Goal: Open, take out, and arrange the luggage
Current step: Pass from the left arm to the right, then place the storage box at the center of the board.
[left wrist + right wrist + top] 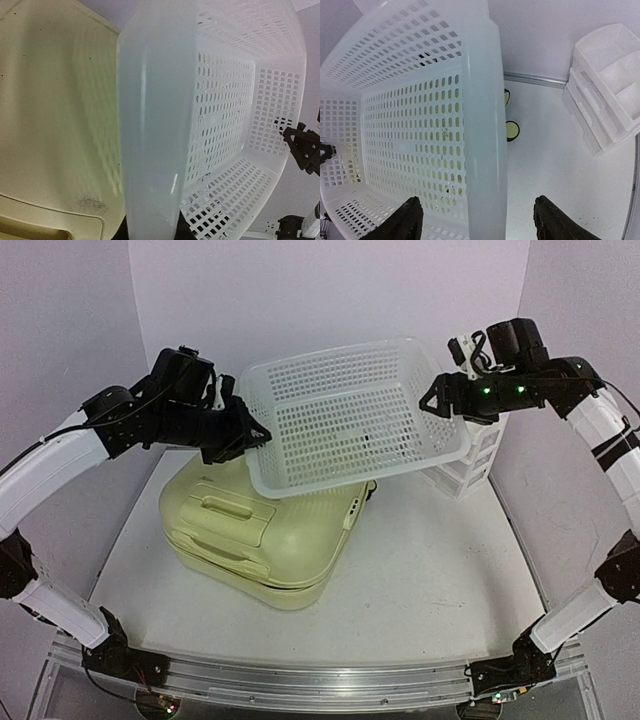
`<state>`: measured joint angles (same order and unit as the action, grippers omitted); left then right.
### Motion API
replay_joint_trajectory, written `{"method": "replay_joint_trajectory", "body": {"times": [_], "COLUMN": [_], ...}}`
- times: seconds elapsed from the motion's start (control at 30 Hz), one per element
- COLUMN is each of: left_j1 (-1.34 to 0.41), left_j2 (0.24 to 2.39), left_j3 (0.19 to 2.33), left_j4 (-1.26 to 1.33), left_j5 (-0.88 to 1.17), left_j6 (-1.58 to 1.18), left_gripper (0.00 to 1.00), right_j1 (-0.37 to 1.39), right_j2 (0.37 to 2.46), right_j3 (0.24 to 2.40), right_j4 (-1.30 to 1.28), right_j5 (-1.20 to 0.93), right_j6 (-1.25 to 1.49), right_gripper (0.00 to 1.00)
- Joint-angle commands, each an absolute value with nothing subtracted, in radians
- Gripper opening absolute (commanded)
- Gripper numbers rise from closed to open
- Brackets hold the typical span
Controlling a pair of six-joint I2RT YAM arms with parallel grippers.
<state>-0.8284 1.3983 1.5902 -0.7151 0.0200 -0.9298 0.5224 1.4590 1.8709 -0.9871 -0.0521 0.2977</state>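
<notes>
Pale yellow-green hard-shell luggage (265, 540) lies flat and closed on the tabletop (430, 580), left of centre, partly under the raised white mesh basket (350, 410).

Handling (judged): shell is stiff, smooth and probably slippery; bulky, likely heavy for one arm. Best holds: moulded handle (232, 512) on the upper face, or the seam edge for opening.

Left gripper (258, 432): clamped on the basket's left rim.
Right gripper (432, 400): jaws apart, straddling the right rim.

White drawer organizer (475, 465) at far right.

Writing: no brand, label or text readable anywhere.
</notes>
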Motion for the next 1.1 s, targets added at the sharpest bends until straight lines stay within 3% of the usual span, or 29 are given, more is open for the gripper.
{"method": "replay_joint_trajectory", "body": {"times": [0.0, 0.17, 0.33, 0.4, 0.5, 0.6, 0.73, 0.9, 1.07], "left_j1": [-0.866, -0.899, -0.914, -0.914, -0.919, -0.92, -0.92, -0.921, -0.92], "left_j2": [1.384, 1.381, 1.371, 1.364, 1.354, 1.348, 1.342, 1.309, 1.241], "left_j3": [1.67, 1.667, 1.656, 1.647, 1.641, 1.638, 1.633, 1.6, 1.563], "left_j4": [-0.597, -0.597, -0.597, -0.597, -0.595, -0.592, -0.573, -0.536, -0.533], "left_j5": [0.071, 0.088, 0.101, 0.104, 0.122, 0.141, 0.182, 0.22, 0.214], "left_j6": [-0.889, -0.862, -0.84, -0.832, -0.8, -0.78, -0.745, -0.705, -0.647], "left_gripper": [0.0, 0.0, 0.0, 0.02, 0.09, 0.24, 0.64, 0.95, 1.0], "right_j1": [0.525, 0.525, 0.526, 0.525, 0.525, 0.525, 0.525, 0.523, 0.523], "right_j2": [1.45, 1.405, 1.364, 1.348, 1.324, 1.304, 1.273, 1.232, 1.172], "right_j3": [1.897, 1.833, 1.783, 1.765, 1.737, 1.718, 1.703, 1.704, 1.727], "right_j4": [-1.052, -1.049, -1.048, -1.048, -1.046, -1.042, -1.041, -1.068, -1.182], "right_j5": [-0.005, 0.037, 0.072, 0.099, 0.139, 0.174, 0.23, 0.271, 0.328], "right_j6": [0.291, 0.298, 0.309, 0.314, 0.321, 0.333, 0.346, 0.327, 0.3], "right_gripper": [0.7, 0.47, 0.1, 0.0, 0.0, 0.0, 0.0, 0.0, 0.0]}}
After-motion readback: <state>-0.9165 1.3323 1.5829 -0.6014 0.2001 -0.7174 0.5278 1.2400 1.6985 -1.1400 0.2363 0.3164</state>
